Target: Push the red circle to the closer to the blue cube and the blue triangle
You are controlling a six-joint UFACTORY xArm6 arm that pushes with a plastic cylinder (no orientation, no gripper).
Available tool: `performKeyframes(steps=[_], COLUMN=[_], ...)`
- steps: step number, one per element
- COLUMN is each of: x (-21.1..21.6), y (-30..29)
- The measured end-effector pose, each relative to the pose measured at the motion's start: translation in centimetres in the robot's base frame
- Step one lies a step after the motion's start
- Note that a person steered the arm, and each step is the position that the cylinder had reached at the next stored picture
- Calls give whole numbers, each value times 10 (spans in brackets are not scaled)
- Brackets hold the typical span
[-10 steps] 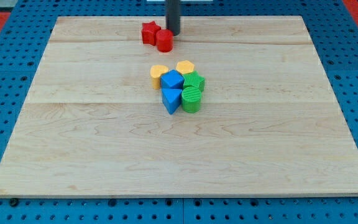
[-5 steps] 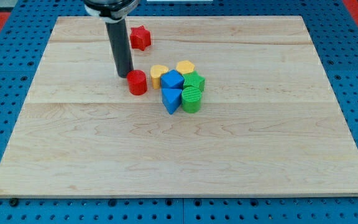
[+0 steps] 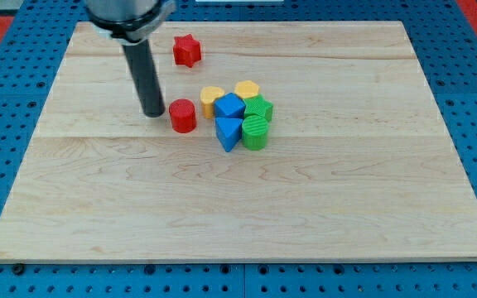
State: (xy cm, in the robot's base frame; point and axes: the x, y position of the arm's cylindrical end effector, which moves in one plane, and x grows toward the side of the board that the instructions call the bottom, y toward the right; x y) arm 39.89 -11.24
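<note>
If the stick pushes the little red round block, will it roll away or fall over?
Probably neither. The red circle stands on its flat end and looks short and wide, so it should slide rather than roll or tip. It looks small and light, so my tip, just to its left in the view, could spin it sideways if the push lands off-centre.

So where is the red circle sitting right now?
The red circle sits left of centre on the board, just right of my tip and a short gap left of the yellow heart, blue cube and blue triangle.
</note>
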Motion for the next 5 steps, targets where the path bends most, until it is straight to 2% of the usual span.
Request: performKeyframes(steps=[1,5], x=[0,24], y=[31,35])
